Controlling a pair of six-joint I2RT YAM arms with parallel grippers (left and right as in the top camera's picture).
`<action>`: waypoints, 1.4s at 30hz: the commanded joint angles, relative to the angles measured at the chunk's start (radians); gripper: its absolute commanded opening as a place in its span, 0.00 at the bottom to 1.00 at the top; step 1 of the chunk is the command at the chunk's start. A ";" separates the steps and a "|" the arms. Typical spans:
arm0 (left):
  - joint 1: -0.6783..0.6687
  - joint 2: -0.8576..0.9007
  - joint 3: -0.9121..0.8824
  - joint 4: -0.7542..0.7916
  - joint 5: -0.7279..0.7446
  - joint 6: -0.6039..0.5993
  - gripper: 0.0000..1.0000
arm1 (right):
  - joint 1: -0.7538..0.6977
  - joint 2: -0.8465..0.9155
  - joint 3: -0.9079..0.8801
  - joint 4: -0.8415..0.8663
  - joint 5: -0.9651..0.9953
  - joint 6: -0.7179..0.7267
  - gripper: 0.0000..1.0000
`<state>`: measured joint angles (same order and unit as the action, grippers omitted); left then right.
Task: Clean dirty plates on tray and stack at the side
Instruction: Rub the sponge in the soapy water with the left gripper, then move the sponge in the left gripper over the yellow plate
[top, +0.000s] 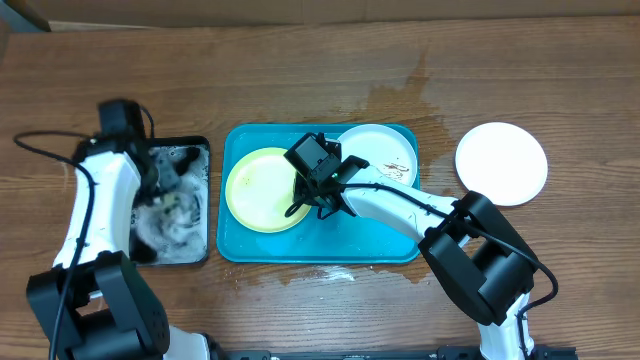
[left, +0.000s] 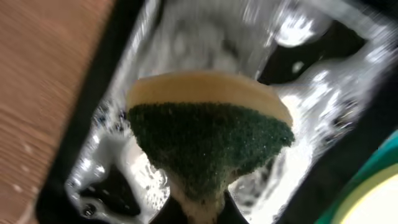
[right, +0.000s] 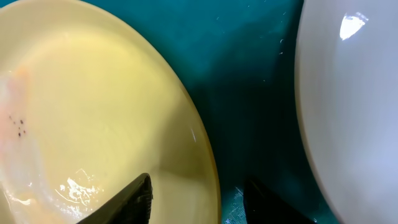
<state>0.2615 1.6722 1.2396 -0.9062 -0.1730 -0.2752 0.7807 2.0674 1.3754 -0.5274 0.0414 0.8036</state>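
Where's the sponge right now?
Left wrist view shows the sponge pinched in the fingers of the left gripper, over the foamy black tray at the table's left, beside the turquoise tray.

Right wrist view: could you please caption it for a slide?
Open right gripper straddles the yellow plate's rim on the tray, white plate alongside.

The left arm (top: 92, 205) and the right arm (top: 395, 203) are both showing white rounded shells between bulky black joints. A thin black cable (top: 45, 150) is running along each one, and the right gripper (right: 199, 208) is showing two black pointed fingers (right: 132, 199).
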 joint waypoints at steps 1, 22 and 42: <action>-0.006 -0.001 0.036 -0.009 -0.021 0.060 0.04 | 0.001 0.039 -0.028 -0.023 0.010 0.000 0.50; -0.006 0.000 0.035 -0.010 0.062 0.194 0.04 | 0.001 0.039 -0.028 -0.023 0.010 0.000 0.50; -0.272 0.021 0.051 0.102 0.458 0.180 0.04 | 0.001 0.039 -0.028 -0.019 0.009 0.000 0.50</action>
<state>0.0669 1.6733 1.2819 -0.8322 0.2226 -0.0967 0.7803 2.0670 1.3754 -0.5251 0.0410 0.8040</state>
